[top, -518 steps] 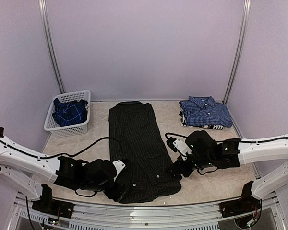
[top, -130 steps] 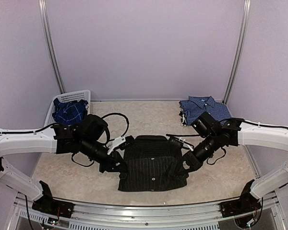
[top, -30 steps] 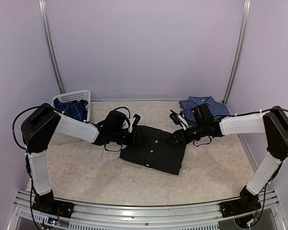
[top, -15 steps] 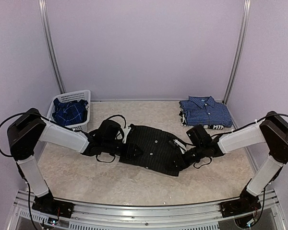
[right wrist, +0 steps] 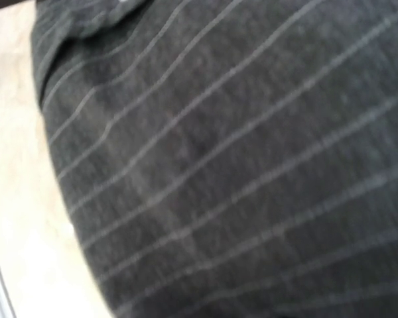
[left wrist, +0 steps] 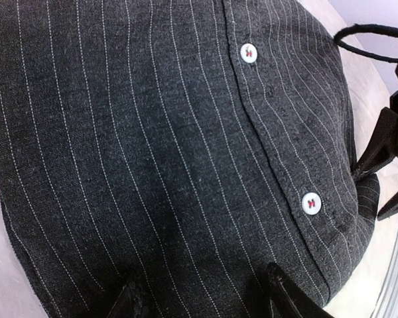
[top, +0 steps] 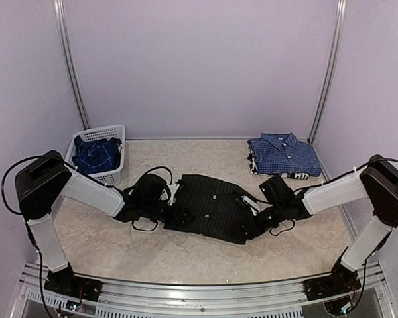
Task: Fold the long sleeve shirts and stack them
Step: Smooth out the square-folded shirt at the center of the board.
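The black pinstriped shirt [top: 209, 207] lies folded flat in the middle of the table. It fills the left wrist view [left wrist: 159, 146], buttons showing, and the right wrist view [right wrist: 239, 172]. My left gripper [top: 178, 215] is at its left edge; in the left wrist view the gripper [left wrist: 203, 273] is open, fingertips [left wrist: 276, 281] apart on the cloth. My right gripper [top: 251, 224] is at the shirt's right near corner, its fingers hidden by cloth. The blue-and-white checked shirt [top: 283, 154] lies folded at the back right. The darker blue plaid shirt [top: 95, 154] is bunched in the basket.
The white lattice basket [top: 106, 134] stands at the back left by the wall. A dark folded item [top: 288, 175] shows under the checked shirt. Bare tabletop [top: 186, 258] lies toward the near edge. Metal frame posts [top: 326, 73] stand at the back corners.
Both grippers have come lower with the black shirt. It was held at its left and right edges a second ago and now lies spread flat. The left jaws now stand apart.
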### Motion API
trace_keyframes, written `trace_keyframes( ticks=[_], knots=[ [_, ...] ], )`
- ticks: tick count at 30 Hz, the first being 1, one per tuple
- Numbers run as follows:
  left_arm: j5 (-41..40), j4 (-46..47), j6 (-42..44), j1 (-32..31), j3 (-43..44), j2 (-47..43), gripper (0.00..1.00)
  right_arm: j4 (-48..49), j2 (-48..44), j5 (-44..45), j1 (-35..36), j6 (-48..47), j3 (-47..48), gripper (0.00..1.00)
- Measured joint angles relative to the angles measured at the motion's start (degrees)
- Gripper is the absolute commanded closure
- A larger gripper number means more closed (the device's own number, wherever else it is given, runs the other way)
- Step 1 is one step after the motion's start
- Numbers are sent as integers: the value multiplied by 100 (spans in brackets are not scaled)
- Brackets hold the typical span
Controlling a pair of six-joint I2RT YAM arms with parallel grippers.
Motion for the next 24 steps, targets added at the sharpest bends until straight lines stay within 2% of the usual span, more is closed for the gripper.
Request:
trace_keyframes(
  ticks=[3, 6, 10, 15, 24],
  knots=[
    [-118, -140, 37, -15, 114, -9, 40, -527, -382, 168, 0, -98, 107, 32],
    [-328, -278, 79, -26, 177, -138, 35, -1012, -876, 398, 0, -229, 503, 19],
    [-625, -337, 125, -63, 181, -560, 34, -1416, -1126, 643, -114, -511, 1303, 9],
    [-859, -315, 208, -372, 229, -957, 34, -1895, -514, 758, -599, -846, 2380, 7],
    [-1132, -304, 380, -1163, 459, -588, 35, -2712, 1947, 247, -1172, -1530, 4483, 7]
  ],
)
